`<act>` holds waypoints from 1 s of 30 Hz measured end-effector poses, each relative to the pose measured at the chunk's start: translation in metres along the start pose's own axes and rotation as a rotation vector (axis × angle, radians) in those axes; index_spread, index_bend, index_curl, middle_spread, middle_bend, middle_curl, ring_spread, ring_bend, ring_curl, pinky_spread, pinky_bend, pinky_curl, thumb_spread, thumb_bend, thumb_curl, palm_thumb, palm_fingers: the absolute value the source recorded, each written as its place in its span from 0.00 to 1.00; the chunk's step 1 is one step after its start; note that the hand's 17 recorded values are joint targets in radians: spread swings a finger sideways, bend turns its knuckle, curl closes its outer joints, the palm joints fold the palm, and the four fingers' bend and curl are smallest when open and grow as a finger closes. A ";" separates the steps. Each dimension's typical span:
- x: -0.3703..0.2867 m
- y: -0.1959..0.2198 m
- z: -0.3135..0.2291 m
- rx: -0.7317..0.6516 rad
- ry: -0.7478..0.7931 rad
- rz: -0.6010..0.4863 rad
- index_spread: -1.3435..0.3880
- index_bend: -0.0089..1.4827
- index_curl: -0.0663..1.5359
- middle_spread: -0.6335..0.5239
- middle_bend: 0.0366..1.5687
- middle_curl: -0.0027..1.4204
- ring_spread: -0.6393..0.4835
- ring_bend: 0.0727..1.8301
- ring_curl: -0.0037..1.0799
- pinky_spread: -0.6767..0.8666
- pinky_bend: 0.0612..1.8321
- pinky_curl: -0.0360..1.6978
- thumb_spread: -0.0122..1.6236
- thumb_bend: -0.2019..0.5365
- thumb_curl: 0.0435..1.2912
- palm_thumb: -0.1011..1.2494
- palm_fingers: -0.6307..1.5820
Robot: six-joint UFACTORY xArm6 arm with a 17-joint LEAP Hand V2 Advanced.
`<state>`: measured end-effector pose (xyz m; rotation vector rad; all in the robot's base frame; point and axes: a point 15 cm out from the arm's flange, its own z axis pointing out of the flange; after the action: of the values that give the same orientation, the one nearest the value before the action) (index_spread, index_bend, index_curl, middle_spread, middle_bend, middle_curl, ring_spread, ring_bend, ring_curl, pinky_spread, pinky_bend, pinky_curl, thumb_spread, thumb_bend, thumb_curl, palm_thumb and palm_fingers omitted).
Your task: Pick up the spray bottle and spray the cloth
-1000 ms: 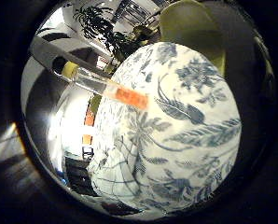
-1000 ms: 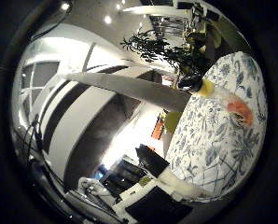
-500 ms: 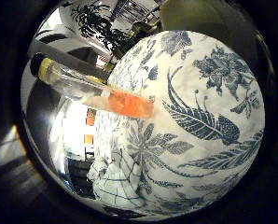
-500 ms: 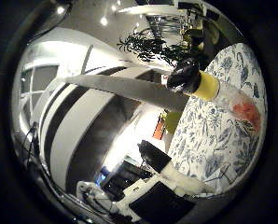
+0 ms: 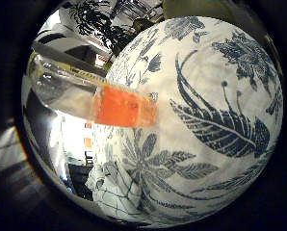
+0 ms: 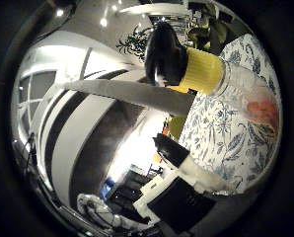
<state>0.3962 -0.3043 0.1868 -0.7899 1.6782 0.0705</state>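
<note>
Spray bottle close to the palm, over the patterned cloth.

The spray bottle (image 6: pixel 206 74), clear with a yellow collar, black nozzle and orange liquid, lies against the white, blue-floral cloth (image 5: pixel 215 120). A finger of the hand (image 6: pixel 186 173) shows beside the cloth; its grasp cannot be determined.

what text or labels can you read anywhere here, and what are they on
Nothing can be read.
Spray bottle: its clear body, with orange liquid inside, shows no legible print, too blurred.
Yellow collar and black spray head: no markings visible.
Floral cloth: only a leaf and flower pattern, no words.
Room behind: no readable signs.
</note>
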 end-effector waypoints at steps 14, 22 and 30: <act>-0.019 -0.013 0.059 -0.074 -0.025 -0.019 0.65 0.43 0.39 0.48 0.55 0.38 0.47 0.55 0.42 0.31 0.47 0.21 0.63 0.26 0.29 0.70 0.93; -0.058 -0.009 0.078 -0.094 -0.144 -0.022 0.67 0.74 0.48 0.47 0.78 0.44 0.42 0.73 0.54 0.31 0.69 0.36 0.61 0.26 0.37 0.82 0.86; -0.113 -0.002 0.062 -0.226 -0.154 -0.128 0.68 0.80 0.47 0.48 0.83 0.43 0.43 0.78 0.55 0.33 0.69 0.45 0.68 0.26 0.39 0.83 0.83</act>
<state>0.4558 -0.2261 0.2707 -1.0339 1.4866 0.2293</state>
